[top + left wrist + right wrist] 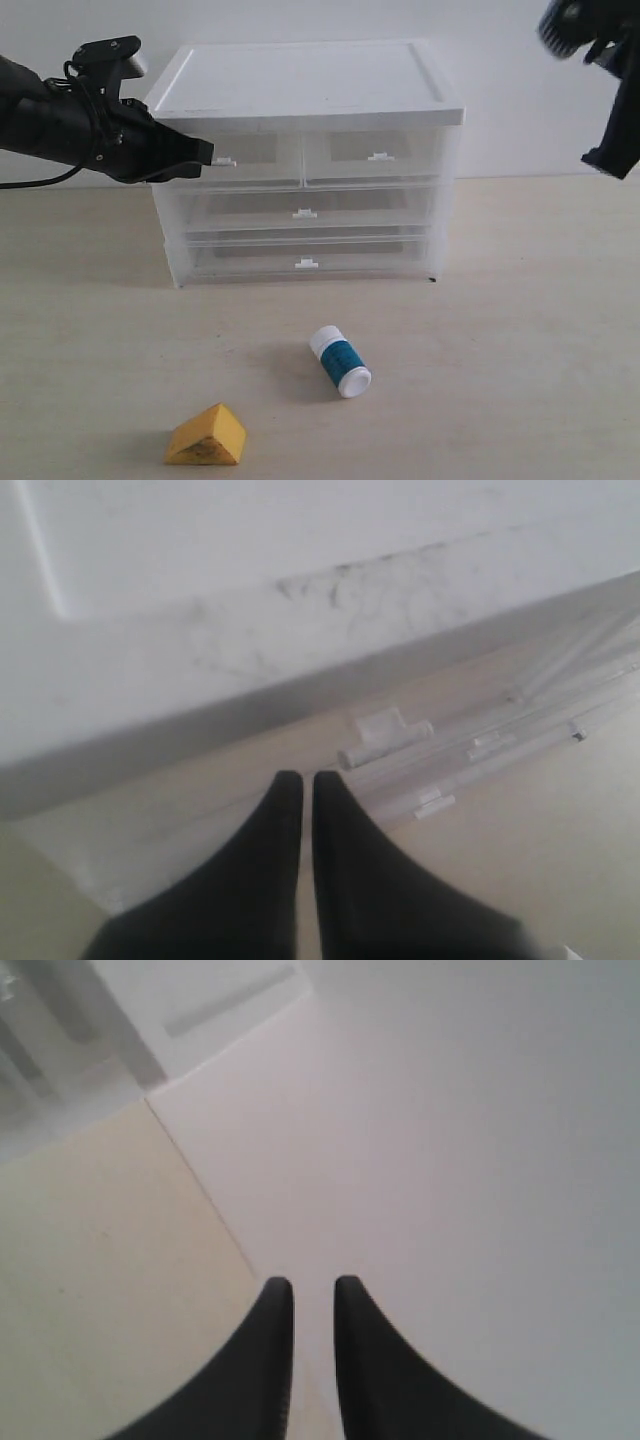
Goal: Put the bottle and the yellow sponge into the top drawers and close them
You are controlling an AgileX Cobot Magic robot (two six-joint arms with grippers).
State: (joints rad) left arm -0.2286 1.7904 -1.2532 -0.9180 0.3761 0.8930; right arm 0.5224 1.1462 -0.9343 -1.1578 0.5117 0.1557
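The white bottle [340, 361] with a teal band lies on its side on the table in front of the cabinet. The yellow sponge [207, 437], a wedge, sits near the front edge to its left. Both top drawers, left [255, 160] and right [375, 155], are pushed in. My left gripper [208, 153] is shut and empty, its tips right beside the left drawer's white handle tab [385, 738]; the wrist view shows the gripper [308, 778] just short of it. My right gripper [600, 162] hangs high at the right, far from everything; its jaws [313, 1283] stand slightly apart, empty.
The white-topped cabinet [300, 80] stands at the back of the table against a white wall. Below the top drawers are two full-width drawers [305, 212], both pushed in. Bare tabletop [520, 330] lies to the right of the bottle.
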